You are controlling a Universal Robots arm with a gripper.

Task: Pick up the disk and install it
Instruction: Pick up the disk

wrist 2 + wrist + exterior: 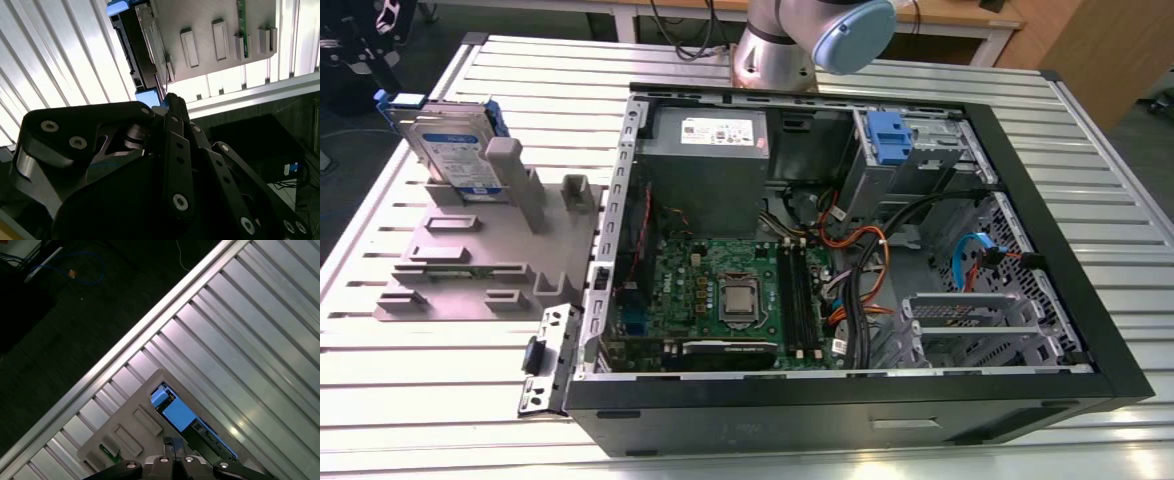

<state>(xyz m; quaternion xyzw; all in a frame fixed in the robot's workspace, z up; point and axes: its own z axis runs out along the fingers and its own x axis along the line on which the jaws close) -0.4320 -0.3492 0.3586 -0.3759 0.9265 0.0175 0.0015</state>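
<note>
Spanning the whole scene, the ribbed aluminium table (1101,180) carries everything else. Most of it is taken up by the open computer case (854,412), laid on its side so that its inside faces up and can be reached from above. At the case's far end sit a grey metal box (707,150) and, toward the exterior view's right, a drive bay with an upright blue latch (887,135). This bay is probably where the drive is meant to go.

Toward the exterior view's left, just beside the case, lies a grey slotted fixture (467,262). The arm (814,40) rises from the table's far edge.

The disk (454,140) stands on edge in a slot at the far end of that fixture, held upright so its thin top edge with the blue rails is open to a grasp from above. It has not been lifted.

The gripper (173,450) hangs above the fixture, looking down on the disk's blue-railed top edge (179,416). In the second wrist view the gripper's tip (169,100) sits close to one end of the disk (150,42), though contact cannot be made out. In both wrist views its fingers look drawn together, with nothing between them.
</note>
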